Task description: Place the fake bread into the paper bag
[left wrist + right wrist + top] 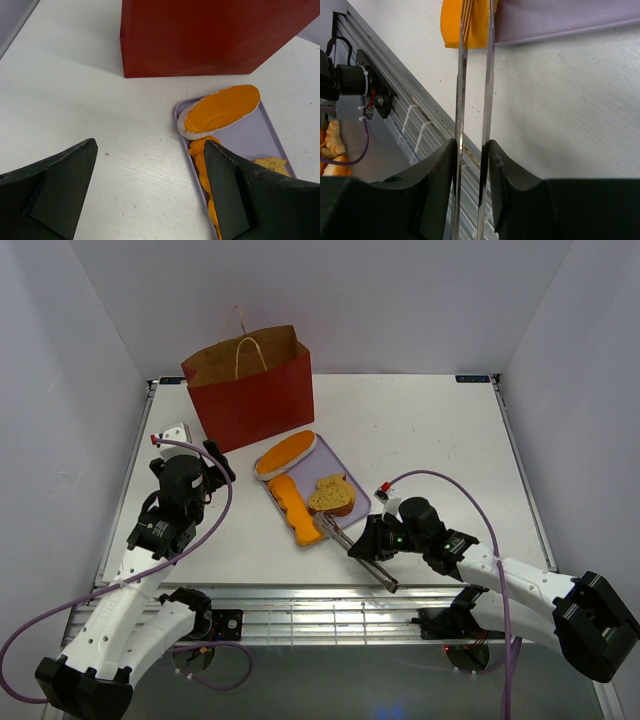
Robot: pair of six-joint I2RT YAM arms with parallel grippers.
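Right gripper: clamped on metal tongs, near edge. Left gripper: fingers apart, empty. Bread: three pieces on lavender tray, table centre. Paper bag: upright, far-left corner of white table. Grey walls around.

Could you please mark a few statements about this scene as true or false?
The right gripper is shut on the tongs. True.
The paper bag lies on its side. False: it stands upright.
The orange loaf lies on the tray. True.
The left gripper holds that loaf. False: it is open and empty.
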